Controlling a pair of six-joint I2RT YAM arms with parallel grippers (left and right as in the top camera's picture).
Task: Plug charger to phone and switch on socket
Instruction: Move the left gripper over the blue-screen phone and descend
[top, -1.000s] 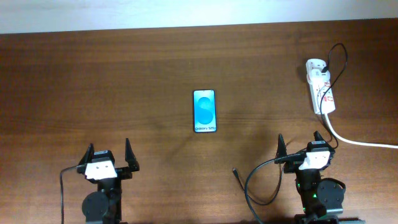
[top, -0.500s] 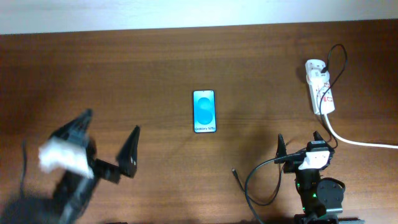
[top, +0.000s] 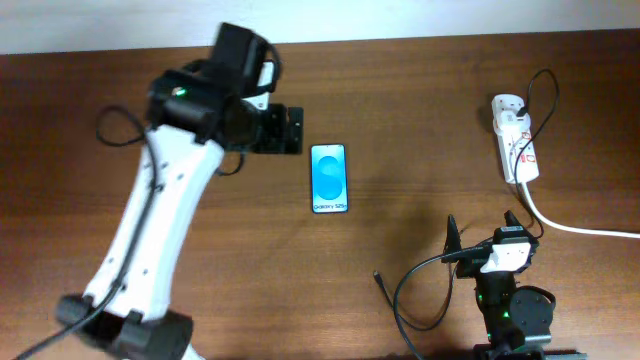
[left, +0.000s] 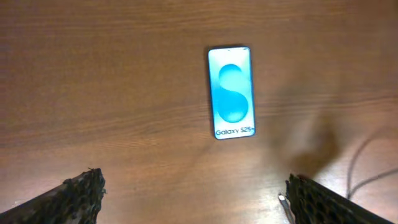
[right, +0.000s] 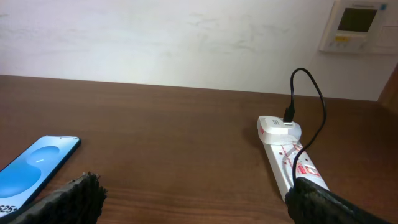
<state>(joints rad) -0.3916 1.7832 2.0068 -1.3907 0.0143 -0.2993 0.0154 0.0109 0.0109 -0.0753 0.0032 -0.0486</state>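
brown wood table, phone in the middle, both grippers spread wide

brown wood table (top: 420, 80) fills the overhead view, with a pale wall (right: 155, 37) behind it and a small panel (right: 354, 25) on that wall in the right wrist view. the phone (top: 329, 178) lies flat near the middle of the table, screen up and lit blue, its "galaxy s25+" text at the near end. the socket (top: 517, 140) lies at the far right, lengthways, with red markings on its top; whether its switch is on i cannot tell. a white cord (top: 570, 228) runs from its near end off the right edge.

the charger (top: 545, 90) has its plug (top: 525, 105) seated in the far end of the socket, and its thin black cable arcs out, runs back along the strip and loops past the right arm's base. its tip (top: 378, 275) lies bare on the table, left of that base and well apart from the phone.

the left arm (top: 160, 210) reaches up and across, and the left gripper (top: 288, 130) hangs above the table just left of the phone's far end. its wrist view shows the fingers wide apart with nothing between them, and the phone below and ahead.

the right gripper (top: 482, 235) sits near the table's near edge, fingers spread, empty, facing the socket and apart from it.
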